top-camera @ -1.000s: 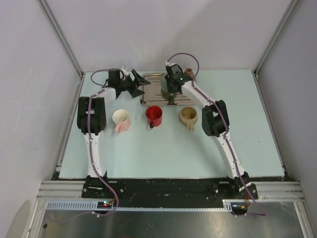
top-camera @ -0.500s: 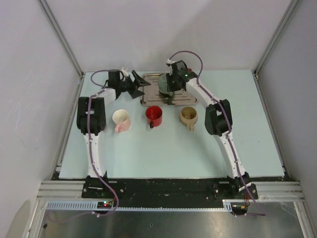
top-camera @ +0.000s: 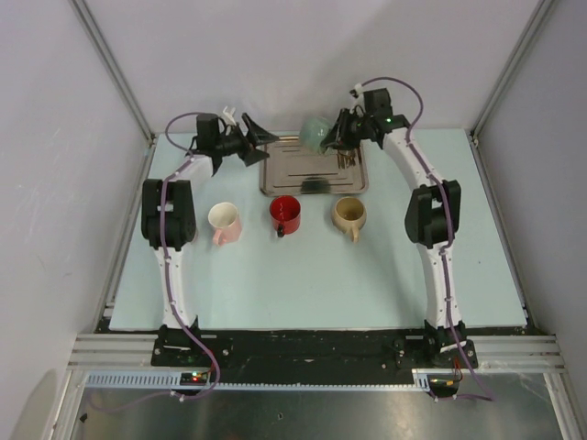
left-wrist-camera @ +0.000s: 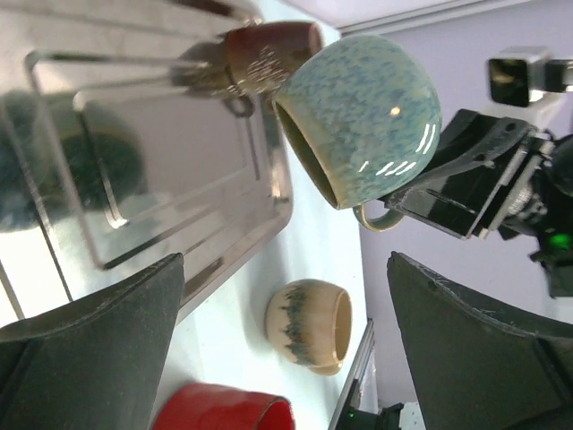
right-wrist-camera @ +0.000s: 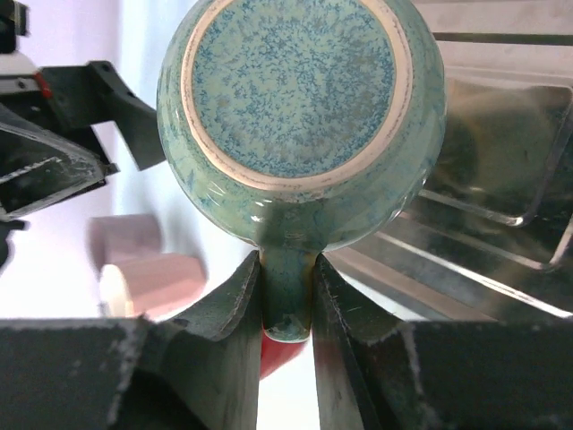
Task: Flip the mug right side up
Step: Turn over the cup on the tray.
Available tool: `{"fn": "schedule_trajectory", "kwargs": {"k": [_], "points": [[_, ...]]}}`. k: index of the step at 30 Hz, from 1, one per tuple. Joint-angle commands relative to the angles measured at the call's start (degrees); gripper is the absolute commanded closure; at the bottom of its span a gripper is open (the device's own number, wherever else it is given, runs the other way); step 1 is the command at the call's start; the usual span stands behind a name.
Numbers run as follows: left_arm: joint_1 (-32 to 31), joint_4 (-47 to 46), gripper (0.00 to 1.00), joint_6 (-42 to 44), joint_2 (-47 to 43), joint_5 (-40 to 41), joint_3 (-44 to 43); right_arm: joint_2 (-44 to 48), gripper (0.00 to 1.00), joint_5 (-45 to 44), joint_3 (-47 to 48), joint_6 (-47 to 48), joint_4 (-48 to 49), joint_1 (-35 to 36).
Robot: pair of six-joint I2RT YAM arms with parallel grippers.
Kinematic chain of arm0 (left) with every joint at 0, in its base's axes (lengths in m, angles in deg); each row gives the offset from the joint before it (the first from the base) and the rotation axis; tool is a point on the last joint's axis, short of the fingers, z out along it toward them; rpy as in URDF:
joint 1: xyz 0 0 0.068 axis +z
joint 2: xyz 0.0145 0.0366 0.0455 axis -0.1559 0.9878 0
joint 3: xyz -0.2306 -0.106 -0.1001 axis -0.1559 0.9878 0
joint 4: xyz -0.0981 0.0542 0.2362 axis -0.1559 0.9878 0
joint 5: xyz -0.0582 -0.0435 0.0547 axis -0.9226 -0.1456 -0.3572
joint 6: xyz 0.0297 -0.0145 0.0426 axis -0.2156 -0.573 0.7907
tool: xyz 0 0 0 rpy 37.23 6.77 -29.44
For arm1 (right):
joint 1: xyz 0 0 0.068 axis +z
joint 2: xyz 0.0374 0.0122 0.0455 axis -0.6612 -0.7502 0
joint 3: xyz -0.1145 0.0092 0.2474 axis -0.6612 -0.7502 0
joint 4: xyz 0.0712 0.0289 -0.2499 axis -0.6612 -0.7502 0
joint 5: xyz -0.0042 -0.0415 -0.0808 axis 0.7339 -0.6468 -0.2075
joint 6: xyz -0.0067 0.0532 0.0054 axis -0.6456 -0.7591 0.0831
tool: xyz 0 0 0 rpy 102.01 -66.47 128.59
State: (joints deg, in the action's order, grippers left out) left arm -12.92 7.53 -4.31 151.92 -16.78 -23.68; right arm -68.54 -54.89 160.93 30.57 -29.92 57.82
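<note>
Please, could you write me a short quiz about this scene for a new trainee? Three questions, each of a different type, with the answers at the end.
1. Multiple choice: the right tool grips the blue-green mug by its A) rim, B) handle, C) base.
2. True or false: the left tool is shut.
3. Fill in: before the metal tray stand a pink mug, a red mug and a ____ mug.
Key: 1 B. 2 False: the left tool stands open. 3 beige mug.

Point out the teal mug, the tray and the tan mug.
teal mug [left-wrist-camera: 363,116]: left wrist view, outer wall.
tray [top-camera: 307,170]: top view, bare floor.
tan mug [top-camera: 348,214]: top view, inside of the cup.
</note>
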Motion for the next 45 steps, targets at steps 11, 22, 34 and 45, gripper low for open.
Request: {"fn": "schedule_trajectory", "kwargs": {"k": [11,22,34,45], "points": [[-4.35,-16.14,0.02,-18.27,-2.92,-2.3,-9.69,11.86,1.0,26.33,-11.28,-30.2,30.0,-4.89],[-5.48,-22.71,0.02,-25.18,-3.74,-1.12,-5.71,13.15,1.0,28.34,-13.95,-33.82,34.3,-3.27],[-6.1,-25.48,0.02,-27.51,-4.53,-1.09,-2.64,12.9,1.0,26.47,-14.21,-32.31,32.77,-3.94],[-7.7,-29.71,0.02,-31.6,-3.96,-0.19,-3.77,11.76,1.0,28.29,-16.63,-31.97,33.85,-0.54]]}}
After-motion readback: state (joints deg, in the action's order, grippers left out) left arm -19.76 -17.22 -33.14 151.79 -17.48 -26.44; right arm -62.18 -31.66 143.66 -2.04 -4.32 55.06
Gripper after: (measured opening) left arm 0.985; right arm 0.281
